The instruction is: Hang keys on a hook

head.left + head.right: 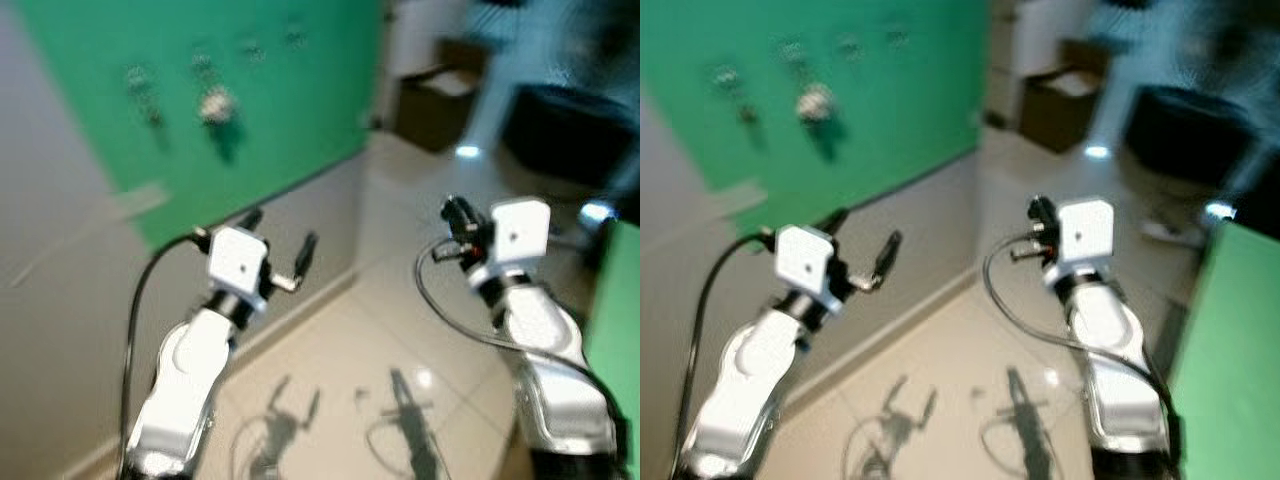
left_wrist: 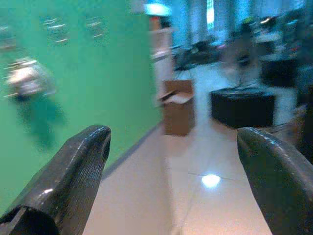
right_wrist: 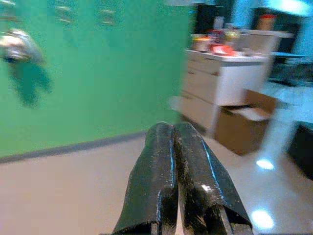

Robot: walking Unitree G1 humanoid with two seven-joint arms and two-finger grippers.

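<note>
Blurred picture, but up on the green wall panel [image 1: 300, 120] a pale silvery bunch of keys [image 1: 216, 104] hangs from one of a row of small hooks, well above and slightly left of the left gripper [image 1: 282, 243]. Four hooks can be made out along that panel: a small metal hook [image 1: 138, 78] at the left end with a smaller bunch on it, the one carrying the silvery keys, then two more towards the panel's right edge, each too smeared to detail. Two bunches of keys, as far as the blur allows.

The left gripper is raised in front of the grey wall below the panel, its two black fingers [image 2: 73, 171] spread wide apart, nothing between them and touching nothing.

Over to the right gripper [image 1: 455, 212], raised above the pale tiled floor [image 1: 340, 370], well apart from the keys: its fingers [image 3: 161, 181] are pressed together, holding nothing visible.
</note>
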